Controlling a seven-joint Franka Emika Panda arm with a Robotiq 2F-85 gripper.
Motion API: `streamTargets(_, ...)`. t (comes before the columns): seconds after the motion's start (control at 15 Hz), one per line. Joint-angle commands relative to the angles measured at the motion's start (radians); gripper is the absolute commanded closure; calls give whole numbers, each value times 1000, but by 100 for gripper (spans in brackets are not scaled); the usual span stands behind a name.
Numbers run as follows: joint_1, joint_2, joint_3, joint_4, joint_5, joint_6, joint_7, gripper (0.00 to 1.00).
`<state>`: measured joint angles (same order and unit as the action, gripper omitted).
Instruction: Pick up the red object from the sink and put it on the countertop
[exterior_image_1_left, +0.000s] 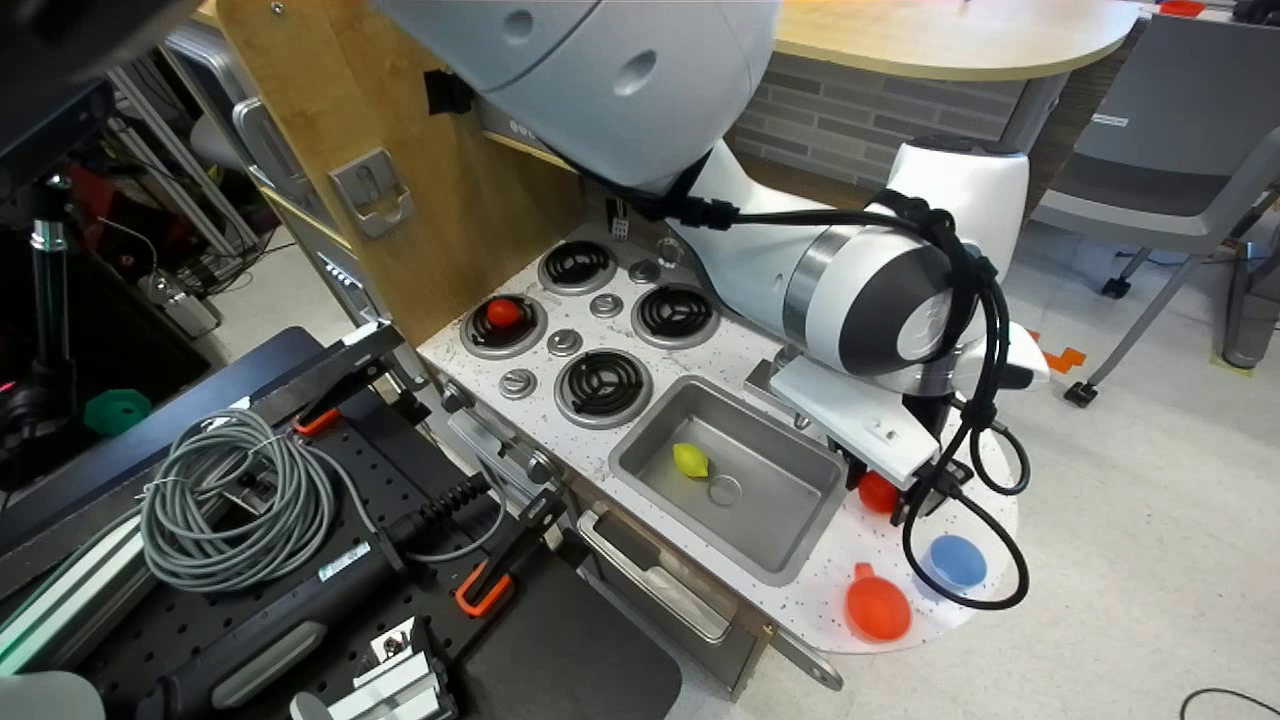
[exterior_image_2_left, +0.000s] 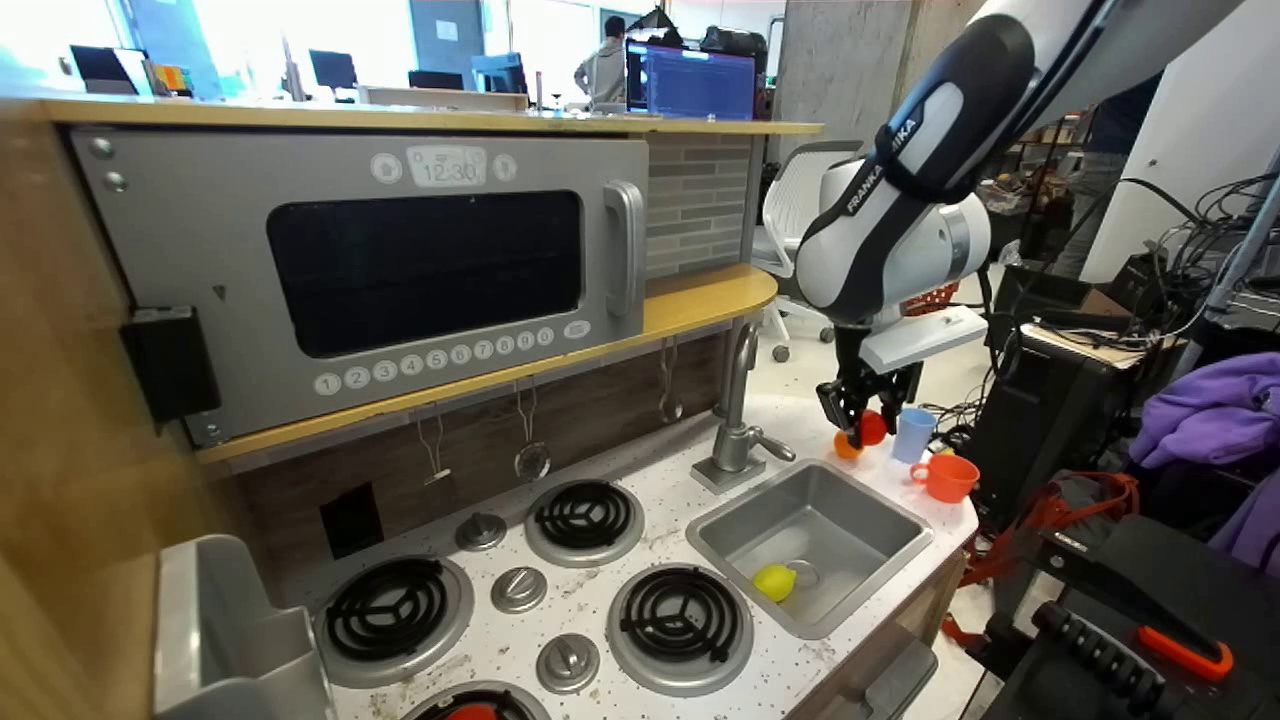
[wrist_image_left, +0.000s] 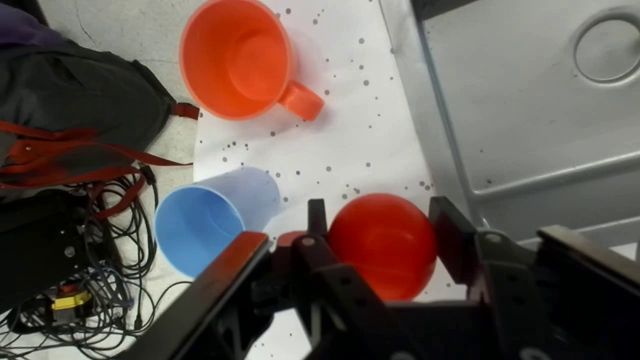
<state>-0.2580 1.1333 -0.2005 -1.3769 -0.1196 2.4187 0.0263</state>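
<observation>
The red object (wrist_image_left: 382, 240) is a smooth round red piece. My gripper (wrist_image_left: 382, 220) is shut on it, with one finger pad on each side. In both exterior views, the gripper (exterior_image_1_left: 882, 490) (exterior_image_2_left: 868, 430) and the red object (exterior_image_1_left: 878, 493) (exterior_image_2_left: 874, 428) are over the white countertop (exterior_image_1_left: 825, 565) (wrist_image_left: 350, 145), beside the sink's end. I cannot tell if the red object touches the countertop. The grey sink (exterior_image_1_left: 770, 500) (exterior_image_2_left: 850, 540) holds a small yellow piece (exterior_image_1_left: 690, 460) (exterior_image_2_left: 775, 582).
A blue cup (exterior_image_1_left: 957, 562) (wrist_image_left: 200, 225) and a red-orange handled cup (exterior_image_1_left: 878, 607) (wrist_image_left: 240, 60) stand near the countertop's rounded end. An orange piece (exterior_image_2_left: 847, 446) is close by the gripper. The faucet (exterior_image_2_left: 735, 440) rises behind the sink. Another red piece (exterior_image_1_left: 503, 313) lies on a burner.
</observation>
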Motion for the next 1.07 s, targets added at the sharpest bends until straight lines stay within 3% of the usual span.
streamTargets(0.0, 8, 47, -22, 71, 8, -58, 22, 70)
streamTargets(1.0, 25, 135, -51, 116, -3, -93, 74, 70)
